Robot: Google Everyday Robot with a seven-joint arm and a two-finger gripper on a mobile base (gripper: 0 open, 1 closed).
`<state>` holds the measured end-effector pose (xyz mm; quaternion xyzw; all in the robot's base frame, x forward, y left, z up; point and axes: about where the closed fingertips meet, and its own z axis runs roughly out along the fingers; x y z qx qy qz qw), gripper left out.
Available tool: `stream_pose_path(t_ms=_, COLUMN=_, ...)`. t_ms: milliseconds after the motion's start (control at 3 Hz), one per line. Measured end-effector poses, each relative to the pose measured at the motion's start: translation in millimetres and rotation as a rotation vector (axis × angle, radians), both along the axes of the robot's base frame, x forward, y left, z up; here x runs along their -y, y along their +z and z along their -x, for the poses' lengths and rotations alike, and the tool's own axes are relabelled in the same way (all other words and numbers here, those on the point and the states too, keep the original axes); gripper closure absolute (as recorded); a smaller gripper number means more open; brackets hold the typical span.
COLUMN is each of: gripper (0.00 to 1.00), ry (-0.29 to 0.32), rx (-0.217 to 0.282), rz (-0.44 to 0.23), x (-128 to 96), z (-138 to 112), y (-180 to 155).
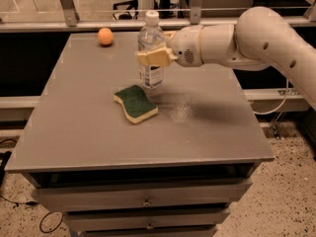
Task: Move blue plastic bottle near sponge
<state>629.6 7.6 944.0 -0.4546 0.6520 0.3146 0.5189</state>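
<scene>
The blue plastic bottle is clear with a white cap and a pale label. It is held upright at or just above the grey table, just behind the sponge. The sponge has a dark green top over yellow foam and lies near the table's middle. My gripper reaches in from the right, and its pale fingers are closed around the bottle's middle. The bottle's base is very near the table surface; I cannot tell whether it touches.
A small orange ball lies at the table's far left corner. Metal rails run behind the table. Drawers sit below the front edge. The white arm spans the table's far right side.
</scene>
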Motion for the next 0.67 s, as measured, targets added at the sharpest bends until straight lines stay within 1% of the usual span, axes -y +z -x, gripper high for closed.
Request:
stream_pose_path(t_ms=333, gripper=0.92, ry=-0.006, rx=-0.019, rz=-0.001, x=3.1, z=-0.1, y=-9.3)
stream_pose_path(t_ms=667, gripper=0.59, ry=0.001, rx=-0.047, rz=-0.01, x=1.6, z=2.6, y=-17.5)
